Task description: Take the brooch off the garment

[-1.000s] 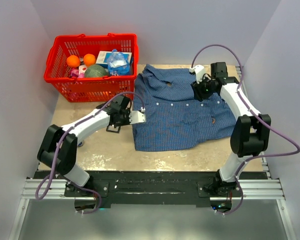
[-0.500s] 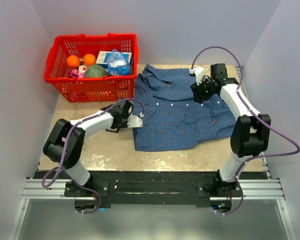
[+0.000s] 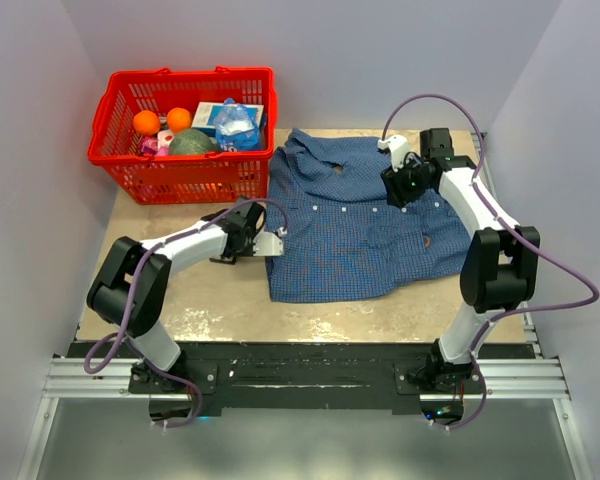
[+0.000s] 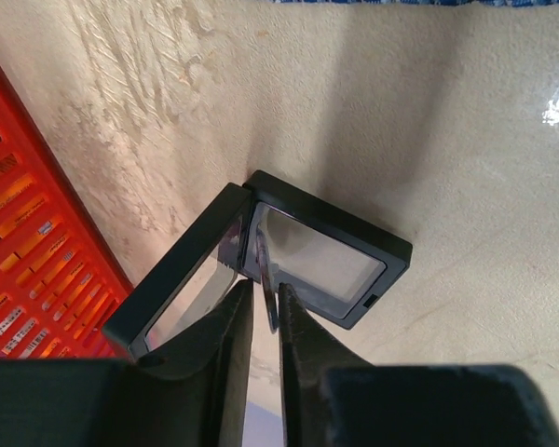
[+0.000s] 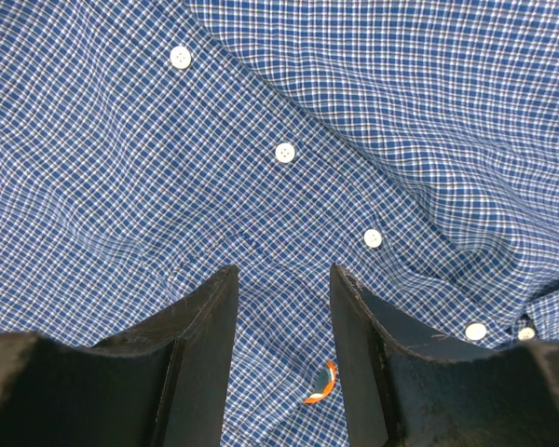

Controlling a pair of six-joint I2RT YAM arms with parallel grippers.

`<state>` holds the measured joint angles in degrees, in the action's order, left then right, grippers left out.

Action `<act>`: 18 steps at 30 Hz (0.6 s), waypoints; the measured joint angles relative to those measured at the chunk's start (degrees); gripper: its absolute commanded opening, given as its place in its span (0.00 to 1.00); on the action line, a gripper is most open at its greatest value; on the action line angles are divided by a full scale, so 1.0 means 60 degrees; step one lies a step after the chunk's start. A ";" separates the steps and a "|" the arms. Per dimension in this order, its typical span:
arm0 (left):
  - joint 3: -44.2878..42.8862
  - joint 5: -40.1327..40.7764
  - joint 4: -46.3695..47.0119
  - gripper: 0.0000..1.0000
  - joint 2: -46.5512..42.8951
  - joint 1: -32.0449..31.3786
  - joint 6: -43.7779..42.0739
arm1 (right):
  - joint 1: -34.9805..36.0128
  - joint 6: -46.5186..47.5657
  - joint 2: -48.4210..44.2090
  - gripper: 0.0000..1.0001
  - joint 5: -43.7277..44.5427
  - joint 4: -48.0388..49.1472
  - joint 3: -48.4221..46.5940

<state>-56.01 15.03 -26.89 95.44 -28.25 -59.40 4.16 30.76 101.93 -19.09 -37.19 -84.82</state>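
Left wrist view: the left gripper (image 4: 261, 296) has its two black fingers drawn almost together, with only a narrow slit between them. Its tips sit at the hinge of a flat black-framed case with clear windows (image 4: 321, 263), which lies opened in a V on the beige, scuffed tabletop (image 4: 466, 168). A thin dark edge shows in the slit, but it is not clear whether the fingers pinch it. The red plastic mesh basket (image 4: 19, 242) fills the left edge.

Right wrist view: the right gripper (image 5: 284, 272) is parted to a moderate width and holds nothing. It points down over the blue fine-checked button-up shirt (image 5: 401, 93), and the tips hang clear of the cloth. A diagonal row of small white buttons (image 5: 284, 153) runs beyond the tips. The brooch (image 5: 322, 383), a tiny orange-red ornament, is pinned on the shirt between the fingers, just beside the inner face of the picture's right-hand finger and farther from the camera than the tips.

Top view: the shirt lies spread across the right half of the table, with the right arm reaching over its button row. The brooch shows as a dark speck near the shirt's right side. The basket, holding oranges and packets, stands at the far left. The left arm bends over the black case, just left of the shirt's edge.
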 measured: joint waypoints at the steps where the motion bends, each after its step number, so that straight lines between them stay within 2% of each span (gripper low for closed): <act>1: 0.0007 0.0007 -0.0018 0.26 -0.0004 0.0000 -0.0007 | 0.0000 -0.0004 0.0022 0.48 0.0000 -0.0004 0.0000; 14: 0.0073 0.0168 -0.0324 0.30 -0.0124 0.0000 -0.0029 | 0.0000 -0.0033 0.0178 0.48 -0.0022 -0.0018 -0.0124; 18: 0.0076 0.0222 -0.0444 0.36 -0.0211 0.0000 -0.0029 | 0.0000 -0.0036 0.0215 0.49 -0.0025 -0.0022 -0.0135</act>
<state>-55.55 16.36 -29.56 94.17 -28.25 -59.57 4.16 30.55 103.22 -19.25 -37.32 -85.62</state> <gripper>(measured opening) 0.318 0.482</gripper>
